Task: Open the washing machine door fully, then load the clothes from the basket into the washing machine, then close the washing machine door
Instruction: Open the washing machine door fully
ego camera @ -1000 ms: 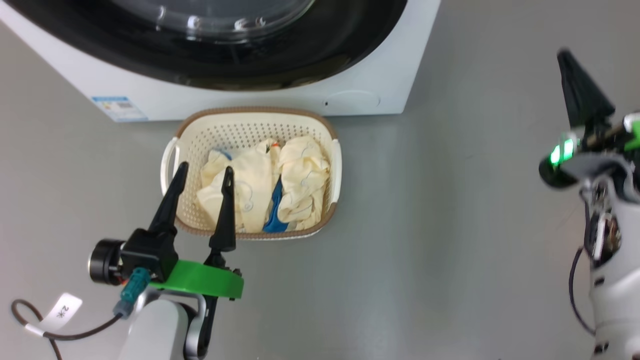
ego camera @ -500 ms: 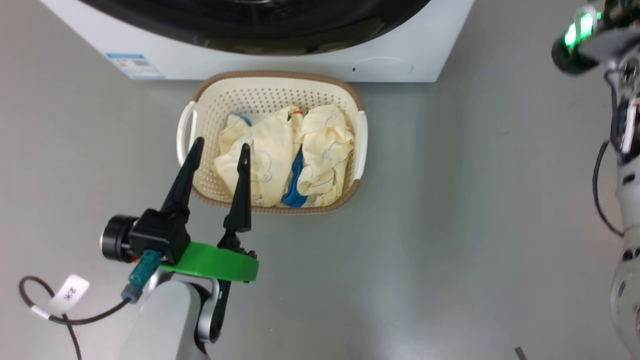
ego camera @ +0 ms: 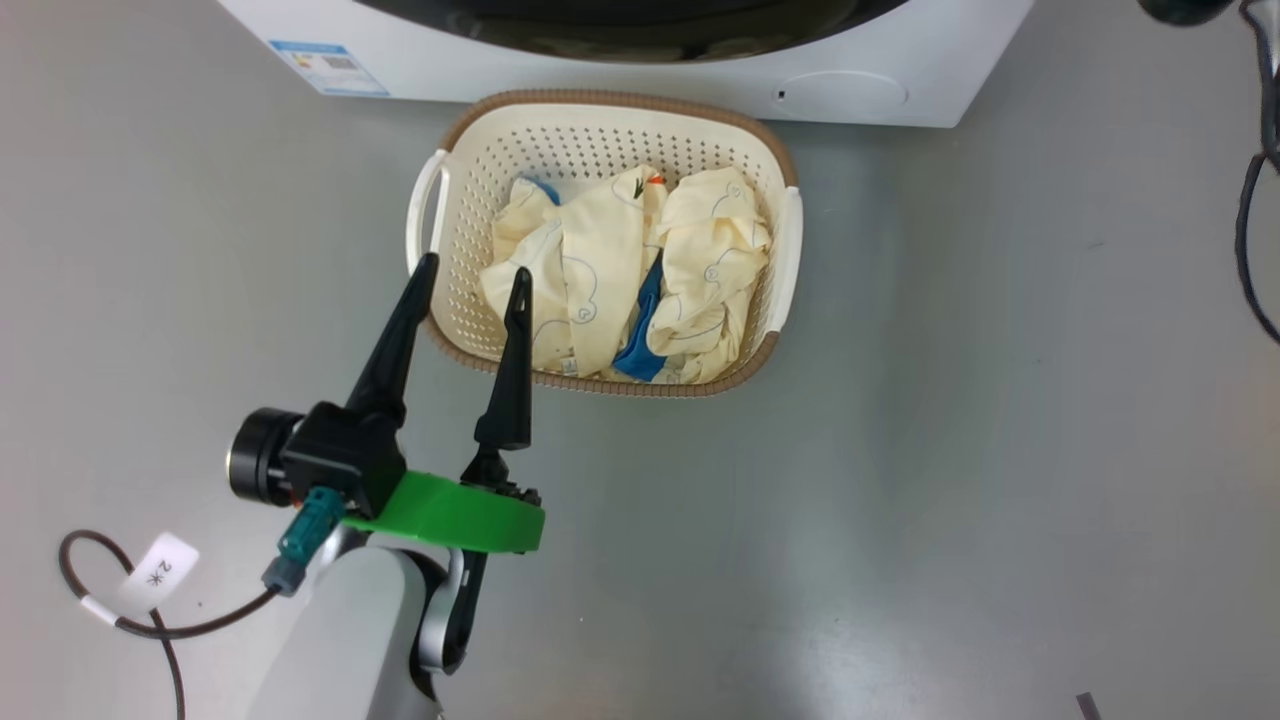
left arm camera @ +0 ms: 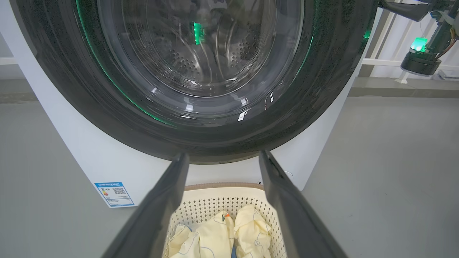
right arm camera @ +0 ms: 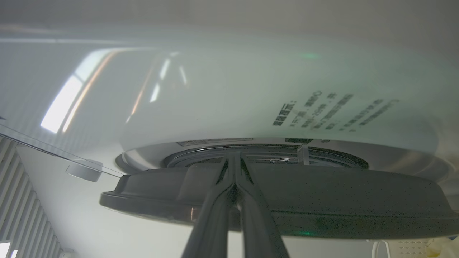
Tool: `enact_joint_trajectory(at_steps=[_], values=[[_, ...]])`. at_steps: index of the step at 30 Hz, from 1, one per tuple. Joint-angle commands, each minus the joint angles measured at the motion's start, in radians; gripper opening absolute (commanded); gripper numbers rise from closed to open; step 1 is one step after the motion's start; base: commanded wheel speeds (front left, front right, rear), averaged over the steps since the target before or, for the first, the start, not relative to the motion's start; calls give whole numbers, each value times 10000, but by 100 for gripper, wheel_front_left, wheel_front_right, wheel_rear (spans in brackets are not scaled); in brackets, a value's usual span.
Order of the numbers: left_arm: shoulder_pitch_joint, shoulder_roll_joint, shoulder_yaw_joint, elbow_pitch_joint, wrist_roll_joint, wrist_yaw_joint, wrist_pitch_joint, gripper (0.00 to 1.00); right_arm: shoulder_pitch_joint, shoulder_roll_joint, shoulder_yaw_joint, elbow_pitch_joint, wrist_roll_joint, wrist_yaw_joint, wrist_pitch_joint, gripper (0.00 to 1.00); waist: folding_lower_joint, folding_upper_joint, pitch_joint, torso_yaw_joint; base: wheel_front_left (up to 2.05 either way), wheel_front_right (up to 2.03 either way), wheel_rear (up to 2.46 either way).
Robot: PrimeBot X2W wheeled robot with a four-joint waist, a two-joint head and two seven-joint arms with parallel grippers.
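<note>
Within 1 s the right gripper (right arm camera: 235,159), pressed shut, was brought to the edge of the washing machine door (right arm camera: 322,195), already slightly open; the left gripper (ego camera: 474,266) is held wide over the basket (ego camera: 610,100) of clothes (ego camera: 600,270).

Bright, even overhead light in the head view; the grey floor (ego camera: 950,400) has a dull sheen, and the basket (ego camera: 610,100) throws only a faint, soft shadow; the left wrist view is sharp on the washing machine door (left arm camera: 89,93), its glossy black rim streaked with white glints and green reflections, while the left end effector (left arm camera: 223,154) is blurred; straight lines bow at the edges; the right wrist view is milky and soft, with window glare on the washing machine (right arm camera: 215,82).
</note>
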Motion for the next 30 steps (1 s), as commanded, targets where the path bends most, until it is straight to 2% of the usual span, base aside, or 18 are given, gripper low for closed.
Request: enact_joint_trajectory(at_steps=[1,8,13,30], values=[[-215,193,235,-290,-91,127,-92,100,-437,133,135,-86,-211,16,10,0,0,0,147,136,0,0,0],[-357,193,41,-390,-215,245,-92,100,-1337,129,445,716,-594,16,102,0,0,0,401,341,0,0,0],[-414,193,-16,-419,-271,330,-92,100,-1577,153,541,848,-690,16,259,0,0,0,465,391,0,0,0],[-398,192,49,-332,-330,381,-92,100,-1009,68,673,548,-722,16,1138,0,0,0,328,356,0,0,0]])
